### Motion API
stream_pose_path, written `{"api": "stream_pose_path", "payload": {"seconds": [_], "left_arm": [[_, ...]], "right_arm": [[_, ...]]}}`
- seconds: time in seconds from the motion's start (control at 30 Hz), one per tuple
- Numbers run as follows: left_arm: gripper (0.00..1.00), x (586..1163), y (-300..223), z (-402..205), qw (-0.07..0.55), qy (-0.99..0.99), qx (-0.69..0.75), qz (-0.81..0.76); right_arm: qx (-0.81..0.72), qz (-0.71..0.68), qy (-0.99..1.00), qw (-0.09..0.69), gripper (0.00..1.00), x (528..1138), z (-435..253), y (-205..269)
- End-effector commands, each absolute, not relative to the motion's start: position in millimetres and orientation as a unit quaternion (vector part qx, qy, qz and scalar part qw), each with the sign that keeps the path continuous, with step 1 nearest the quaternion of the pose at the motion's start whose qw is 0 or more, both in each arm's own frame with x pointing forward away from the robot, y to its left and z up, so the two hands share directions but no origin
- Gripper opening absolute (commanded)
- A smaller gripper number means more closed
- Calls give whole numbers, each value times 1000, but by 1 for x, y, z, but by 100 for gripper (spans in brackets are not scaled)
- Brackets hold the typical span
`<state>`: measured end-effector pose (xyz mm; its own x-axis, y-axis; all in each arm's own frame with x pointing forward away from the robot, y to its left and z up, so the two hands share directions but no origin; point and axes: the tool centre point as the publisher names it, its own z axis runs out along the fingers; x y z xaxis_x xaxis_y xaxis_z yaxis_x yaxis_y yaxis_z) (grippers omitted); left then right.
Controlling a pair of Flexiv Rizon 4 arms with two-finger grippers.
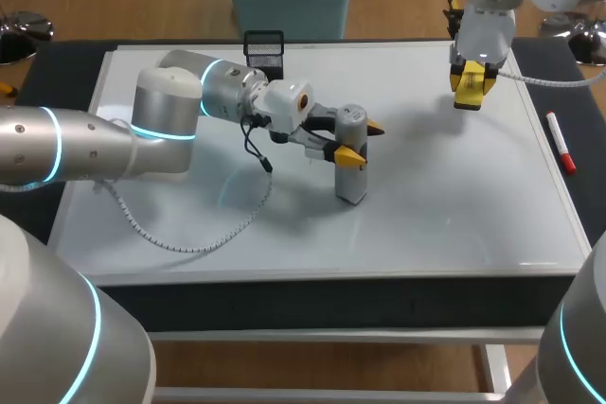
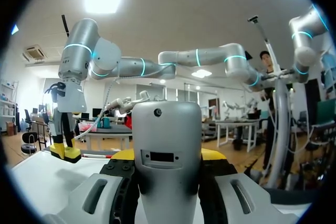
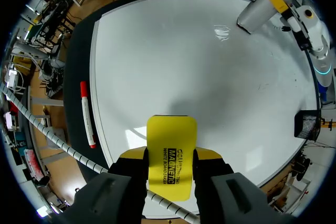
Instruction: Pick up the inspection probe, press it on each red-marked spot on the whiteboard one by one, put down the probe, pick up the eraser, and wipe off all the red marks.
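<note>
Could topple the inspection probe point(image 1: 351, 163) on the whiteboard point(image 1: 426, 234) if released off-vertical, or if knocked by the left gripper point(image 1: 352, 142) while backing off. Might also drag the loose cable point(image 1: 189, 238) across the board. Further right, could wipe with the eraser point(image 1: 469, 94) tilted onto one edge and leave streaks, or clip the red marker point(image 1: 561, 142) lying just beyond the board's right edge. Cannot make out any red marks, so hard to judge where to wipe. Pinches the probe upright between the left fingers, base seemingly on the board near its middle. Clamps the yellow eraser from two sides in the right gripper point(image 1: 471, 78), above the board's far right corner, apparently clear of the surface.
</note>
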<state>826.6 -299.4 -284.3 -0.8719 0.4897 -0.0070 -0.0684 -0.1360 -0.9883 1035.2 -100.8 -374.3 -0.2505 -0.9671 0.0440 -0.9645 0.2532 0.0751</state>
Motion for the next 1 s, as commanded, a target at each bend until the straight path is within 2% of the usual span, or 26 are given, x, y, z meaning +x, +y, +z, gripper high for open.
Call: {"api": "stream_pose_path", "payload": {"seconds": [0.03,0.53,1.0], "left_arm": [[0,832,-293,-278,186,-634,-169,732],[0,894,-219,-233,107,-662,-147,727],[0,946,-151,-221,39,-685,-102,720]], "right_arm": [[612,-15,-790,41,0,1035,-373,-102],[612,-15,-790,41,0,1035,-373,-102],[612,-15,-790,41,0,1035,-373,-102]]}}
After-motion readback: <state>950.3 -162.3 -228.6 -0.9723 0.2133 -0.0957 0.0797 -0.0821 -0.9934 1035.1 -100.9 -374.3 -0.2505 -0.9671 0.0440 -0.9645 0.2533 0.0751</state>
